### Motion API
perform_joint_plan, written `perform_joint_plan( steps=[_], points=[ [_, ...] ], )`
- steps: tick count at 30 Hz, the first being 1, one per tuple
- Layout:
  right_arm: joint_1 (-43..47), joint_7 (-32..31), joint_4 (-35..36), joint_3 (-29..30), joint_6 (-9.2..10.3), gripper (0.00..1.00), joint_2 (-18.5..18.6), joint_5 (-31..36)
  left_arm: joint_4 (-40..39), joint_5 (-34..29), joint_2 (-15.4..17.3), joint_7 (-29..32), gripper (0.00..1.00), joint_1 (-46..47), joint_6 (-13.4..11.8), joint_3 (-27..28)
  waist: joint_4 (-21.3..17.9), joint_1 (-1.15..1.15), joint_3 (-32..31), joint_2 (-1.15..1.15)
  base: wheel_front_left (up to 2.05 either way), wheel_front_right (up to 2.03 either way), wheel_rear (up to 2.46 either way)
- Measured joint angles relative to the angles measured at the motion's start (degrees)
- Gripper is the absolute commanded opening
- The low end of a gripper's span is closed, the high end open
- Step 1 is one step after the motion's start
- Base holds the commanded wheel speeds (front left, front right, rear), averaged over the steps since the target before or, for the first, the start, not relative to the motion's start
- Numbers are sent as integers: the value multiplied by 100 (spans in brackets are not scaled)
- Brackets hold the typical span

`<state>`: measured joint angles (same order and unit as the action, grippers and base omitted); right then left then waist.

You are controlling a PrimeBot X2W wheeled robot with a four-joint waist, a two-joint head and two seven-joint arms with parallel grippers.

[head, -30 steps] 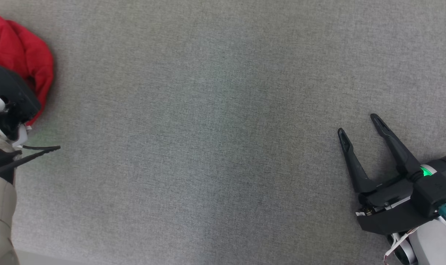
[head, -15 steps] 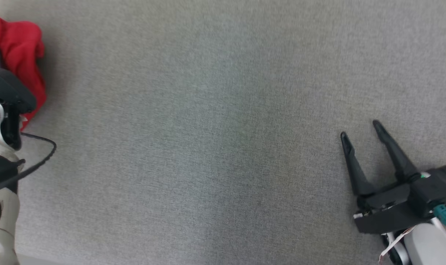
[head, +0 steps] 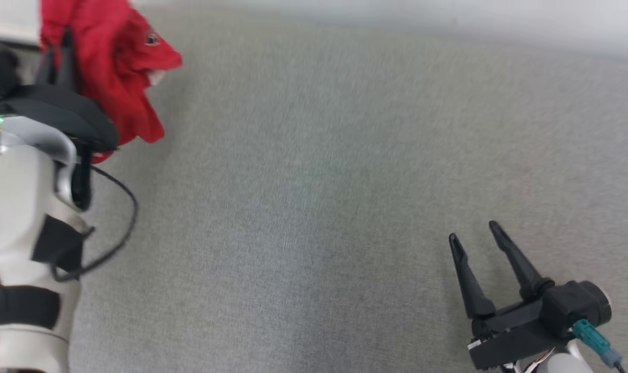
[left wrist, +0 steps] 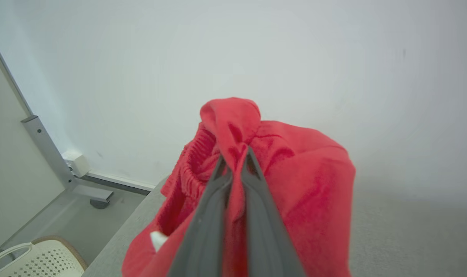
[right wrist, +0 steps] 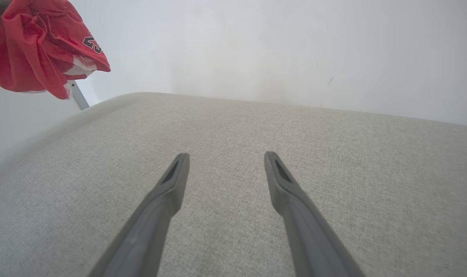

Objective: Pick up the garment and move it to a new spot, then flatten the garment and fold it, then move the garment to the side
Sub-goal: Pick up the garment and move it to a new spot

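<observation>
The garment (head: 114, 77) is a bunched red piece of clothing with white trim and a dark printed number, hanging above the grey table at the far left. My left gripper (left wrist: 234, 159) is shut on a fold of the garment (left wrist: 314, 192), and the cloth drapes over both fingers. In the head view the left gripper (head: 60, 57) rises into the red cloth above the pale left forearm. From the right wrist the garment (right wrist: 37, 46) hangs in the air at the upper left. My right gripper (head: 474, 232) stands open and empty over the table at the lower right, its fingertips (right wrist: 180, 158) apart.
The grey fabric table (head: 314, 207) spans the scene, with its far edge near a pale wall (head: 448, 20). Past the table's left edge are a metal frame leg (left wrist: 48, 154) and a cream perforated basket (left wrist: 37, 261) on the floor.
My left gripper has shut on the garment and lifted it off the table. The head camera has tilted, so the whole picture has shifted; the right gripper stays open.
</observation>
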<state>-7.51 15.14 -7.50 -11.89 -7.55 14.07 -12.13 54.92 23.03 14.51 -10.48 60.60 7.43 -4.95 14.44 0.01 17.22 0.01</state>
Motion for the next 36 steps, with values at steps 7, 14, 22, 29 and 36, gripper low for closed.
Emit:
perform_joint_plan(
  steps=[7,14,22,29,36],
  points=[
    [168,0,-4,-8,0,100,-235,-100,-1177,178,13,294,0,-482,7,-556,-289,-2,-548,-1,0,0,0],
    [225,-1,63,180,0,100,-400,-124,-2514,330,73,765,0,-962,7,-750,-921,-2,-818,-1,0,0,0],
    [216,-1,131,392,0,100,-531,-122,-3980,159,-55,1077,0,-1608,-46,-1289,-1853,-1,-925,-1,0,0,0],
    [207,-1,209,472,0,100,-570,-122,-4384,-243,-31,1157,0,-1929,-36,-2034,-2399,-1,-836,-1,0,0,0],
    [142,-1,328,532,0,100,-623,-103,-4039,-409,127,1072,0,-2425,-1,-3138,-2567,-1,-523,-1,0,0,0]
  ],
)
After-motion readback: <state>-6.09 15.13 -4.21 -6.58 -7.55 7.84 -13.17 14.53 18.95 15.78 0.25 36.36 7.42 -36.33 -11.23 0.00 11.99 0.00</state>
